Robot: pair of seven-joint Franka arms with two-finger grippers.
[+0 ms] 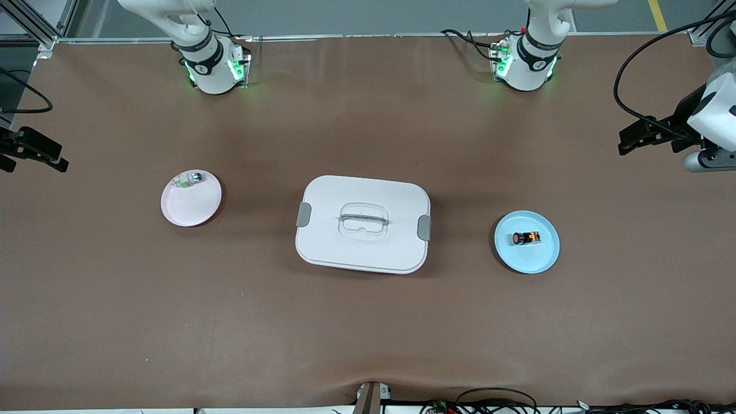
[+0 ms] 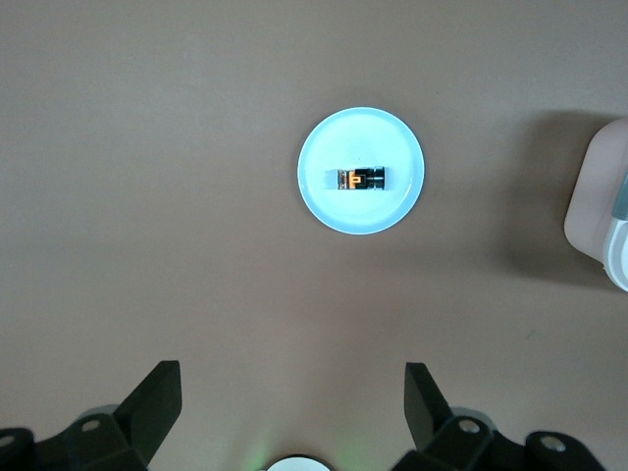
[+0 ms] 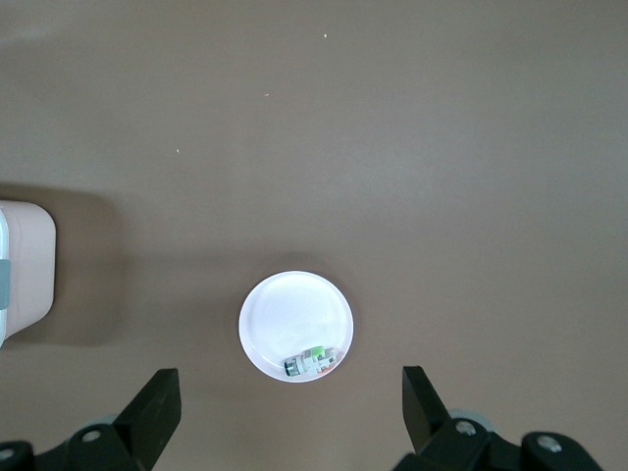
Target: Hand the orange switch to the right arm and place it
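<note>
The orange switch (image 1: 526, 237) lies on its side on a light blue plate (image 1: 540, 260) toward the left arm's end of the table. It also shows in the left wrist view (image 2: 360, 180) on that plate (image 2: 361, 214). My left gripper (image 2: 292, 378) is open and empty, held high in the air at the left arm's end of the table (image 1: 625, 142), apart from the switch. My right gripper (image 3: 291, 378) is open and empty, held high at the right arm's end (image 1: 35, 163).
A white lidded box (image 1: 363, 244) with grey latches and a clear handle stands mid-table. A pale pink plate (image 1: 192, 208) toward the right arm's end holds a small clear, green and silver part (image 1: 190, 179), which also shows in the right wrist view (image 3: 309, 362).
</note>
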